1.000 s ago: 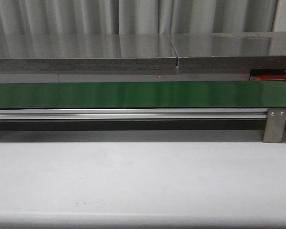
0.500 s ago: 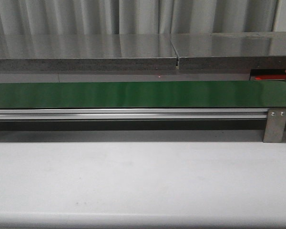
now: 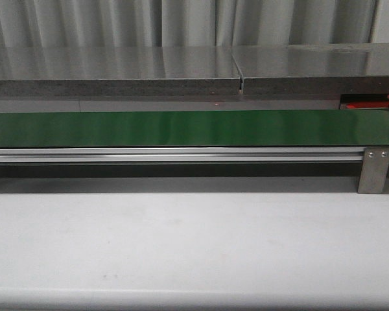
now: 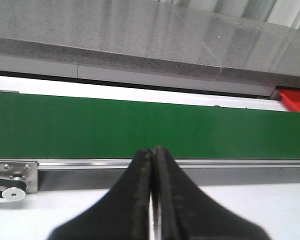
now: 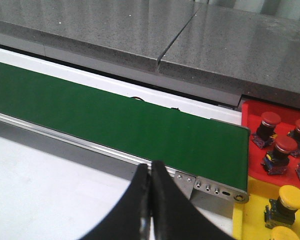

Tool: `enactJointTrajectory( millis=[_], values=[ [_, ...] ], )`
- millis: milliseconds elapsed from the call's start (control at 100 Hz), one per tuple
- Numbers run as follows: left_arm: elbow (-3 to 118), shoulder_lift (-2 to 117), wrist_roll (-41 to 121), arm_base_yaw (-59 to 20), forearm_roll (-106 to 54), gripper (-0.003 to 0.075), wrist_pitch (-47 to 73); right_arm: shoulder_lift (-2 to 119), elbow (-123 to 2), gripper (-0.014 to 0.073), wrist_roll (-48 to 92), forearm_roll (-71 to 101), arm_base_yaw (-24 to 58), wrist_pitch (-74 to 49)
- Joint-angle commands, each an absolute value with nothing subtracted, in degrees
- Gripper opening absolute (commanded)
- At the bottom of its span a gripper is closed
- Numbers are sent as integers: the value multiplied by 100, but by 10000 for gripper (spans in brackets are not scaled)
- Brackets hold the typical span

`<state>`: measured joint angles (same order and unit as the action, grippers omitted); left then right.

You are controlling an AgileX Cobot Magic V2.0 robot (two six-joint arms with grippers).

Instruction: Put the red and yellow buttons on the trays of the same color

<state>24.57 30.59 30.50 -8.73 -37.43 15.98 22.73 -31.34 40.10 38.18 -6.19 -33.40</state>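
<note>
The long green belt [image 3: 181,128] runs across the front view, and nothing lies on it in any view. In front of it is the white desk [image 3: 194,246], and behind it a grey stone ledge [image 3: 117,68]. The left tool [image 4: 153,155] has its two dark fingers pressed together with only a thin line between them, and it holds nothing; it hangs over the near edge of the belt. The right tool [image 5: 151,170] is closed in the same way, also with nothing in it, near the belt's metal end bracket [image 5: 210,187]. In the right wrist view, the red tray [image 5: 252,145] stands just past the end of the belt, and the red buttons [image 5: 270,119] stand upright inside it, close to each other. Beside the red tray is the yellow tray [image 5: 242,220], with yellow buttons [image 5: 292,196] on it. In the front view only a small part of the red tray and one red cap show at the right edge.
</note>
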Motion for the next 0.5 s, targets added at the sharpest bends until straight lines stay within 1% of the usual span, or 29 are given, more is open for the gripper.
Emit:
enactJointTrajectory(
  millis=[0,90,220,350,490],
  values=[
    [2617,3064,3058,-921,-3848,-19,1261,2127,-3148,-66,4006,3906,-471,-2811],
    [2617,3064,3058,-921,-3848,-19,1261,1857,-2893,-66,3669,3409,-302,-2669],
    [2617,3064,3058,-921,-3848,-19,1261,1390,-2443,-66,2290,2212,-162,-2373],
    [2617,3064,3058,-921,-3848,-19,1261,788,-1913,-66,851,982,9,-1788],
    [2617,3064,3058,-921,-3848,-19,1261,276,-1331,-66,0,130,195,-1079]
  ],
)
